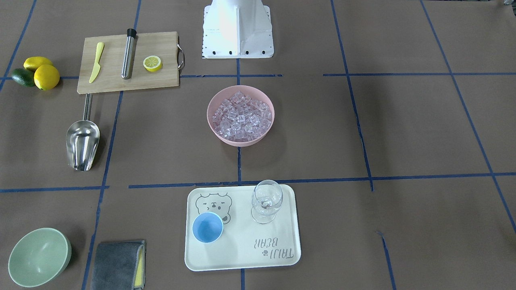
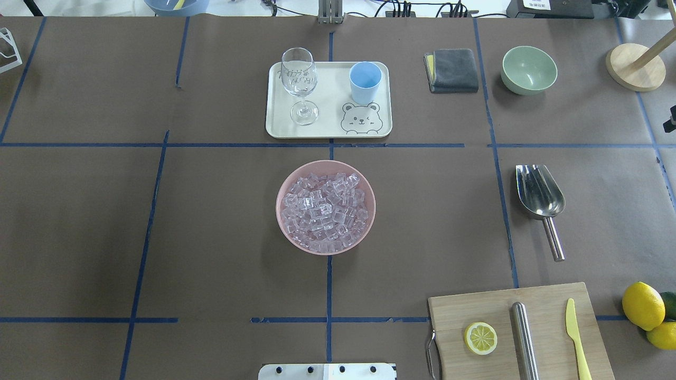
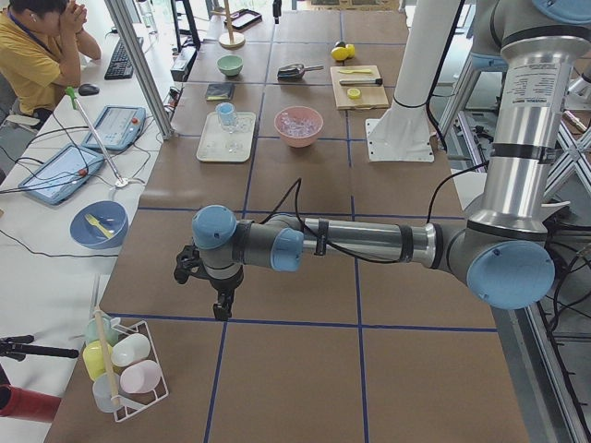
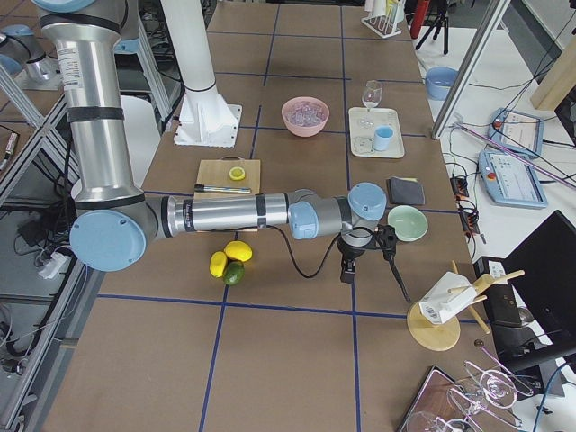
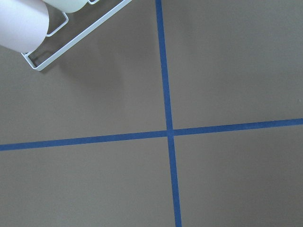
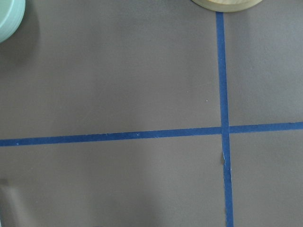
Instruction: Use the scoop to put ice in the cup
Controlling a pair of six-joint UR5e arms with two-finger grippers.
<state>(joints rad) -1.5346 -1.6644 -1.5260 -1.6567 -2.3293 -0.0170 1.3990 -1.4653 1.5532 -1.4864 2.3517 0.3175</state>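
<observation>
The ice (image 2: 325, 211) fills a pink bowl (image 2: 285, 182) at the table's middle. The light-blue cup (image 2: 365, 82) stands upright on a cream tray (image 2: 327, 105) beyond the bowl. The steel scoop (image 2: 540, 198) lies flat on the table to the right, with its handle toward the robot. It also shows in the front-facing view (image 1: 82, 141). My left gripper (image 3: 222, 309) hangs over bare table far off to the left. My right gripper (image 4: 371, 281) hangs far off to the right, near the green bowl. Both are open.
A wine glass (image 2: 300, 84) shares the tray. A cutting board (image 2: 544, 306) holds a lemon half, a yellow knife and a steel cylinder. Lemons (image 2: 642, 306), a grey cloth (image 2: 454, 70), a green bowl (image 2: 529, 68) and a wooden stand (image 2: 635, 66) sit at the right.
</observation>
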